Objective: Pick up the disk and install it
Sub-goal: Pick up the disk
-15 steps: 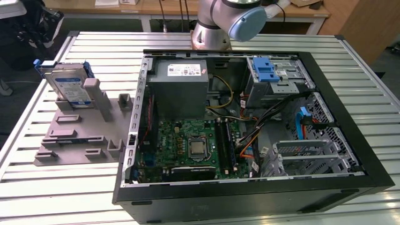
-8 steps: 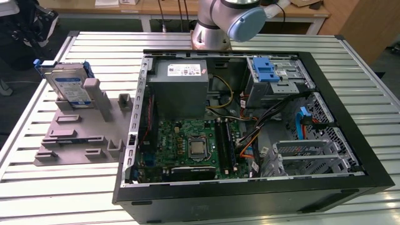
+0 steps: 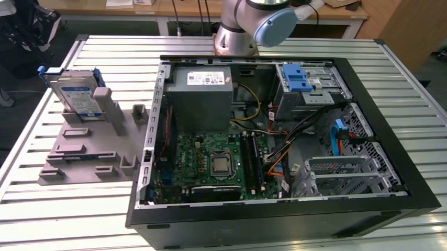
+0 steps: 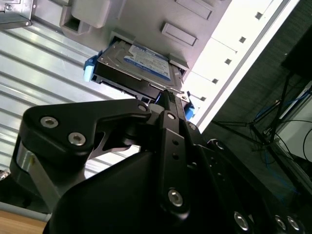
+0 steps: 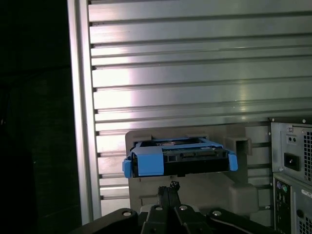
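The disk [image 3: 75, 94] stands on edge in a slot at the far end of the grey holder [image 3: 84, 151], not yet lifted. Its label faces outward and its blue plastic frame surrounds it. The gripper [image 5: 168, 187] hangs near the holder and points at the disk's narrow edge. In both wrist views its fingers are pressed together with nothing between them, and they look just short of the disk [image 4: 141, 66]. I judge the main risk to be advancing with the fingers together: they would push the disk, tip it in its slot or knock it off the holder. A pinch on the plastic frame alone could also flex or slip. Counted: one disk, one holder, one gripper, and one open computer case [image 3: 279, 212] beside the holder on the exterior view's right, with one drive cage [image 3: 307, 86] inside it.
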Controlling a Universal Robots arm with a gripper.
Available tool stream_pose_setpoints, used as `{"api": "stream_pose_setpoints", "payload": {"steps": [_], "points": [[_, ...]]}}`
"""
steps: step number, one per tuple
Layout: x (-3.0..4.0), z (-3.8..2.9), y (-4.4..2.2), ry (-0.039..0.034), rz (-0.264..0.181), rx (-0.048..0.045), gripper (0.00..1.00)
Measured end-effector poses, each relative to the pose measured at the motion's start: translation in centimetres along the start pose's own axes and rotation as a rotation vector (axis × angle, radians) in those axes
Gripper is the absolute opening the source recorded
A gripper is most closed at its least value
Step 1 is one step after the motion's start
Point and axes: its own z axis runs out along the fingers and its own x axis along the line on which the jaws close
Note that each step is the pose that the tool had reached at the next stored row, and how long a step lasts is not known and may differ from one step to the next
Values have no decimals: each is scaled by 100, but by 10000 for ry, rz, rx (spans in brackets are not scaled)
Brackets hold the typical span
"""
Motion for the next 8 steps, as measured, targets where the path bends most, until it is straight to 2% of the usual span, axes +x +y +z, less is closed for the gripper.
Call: {"api": "stream_pose_setpoints", "payload": {"steps": [8], "points": [[2,0,0,0,-4,0,11]]}}
